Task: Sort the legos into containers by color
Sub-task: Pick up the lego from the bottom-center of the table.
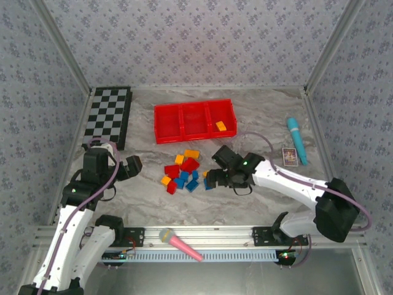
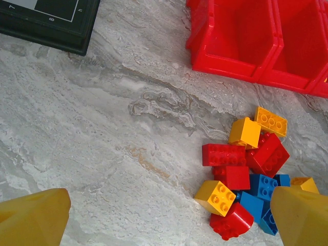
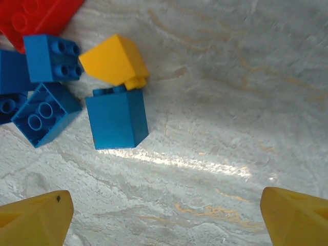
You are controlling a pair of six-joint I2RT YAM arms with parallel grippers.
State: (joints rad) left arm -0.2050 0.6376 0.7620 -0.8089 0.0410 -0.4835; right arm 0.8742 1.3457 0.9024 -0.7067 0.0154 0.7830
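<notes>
The legos (image 1: 182, 171) lie bunched in a loose heap on the table (image 1: 258, 203), near the front of the red tray (image 1: 184, 136). The likely trouble is a gripper closing on two at once or shoving a neighbour aside. In the right wrist view a blue block (image 3: 117, 120) touches a yellow block (image 3: 114, 60) leaning at its top edge, so picking either could drag the other into the wrong compartment. The pieces are small, glossy and studded, in red, blue and orange-yellow, several tipped on their sides. One orange piece (image 1: 221, 126) sits in the tray's right-hand compartment. The right gripper (image 1: 212, 178) hangs at the heap's right edge, spread wide with nothing between its fingers. The left gripper (image 1: 132, 166), likewise released and empty, sits off to the heap's left.
</notes>
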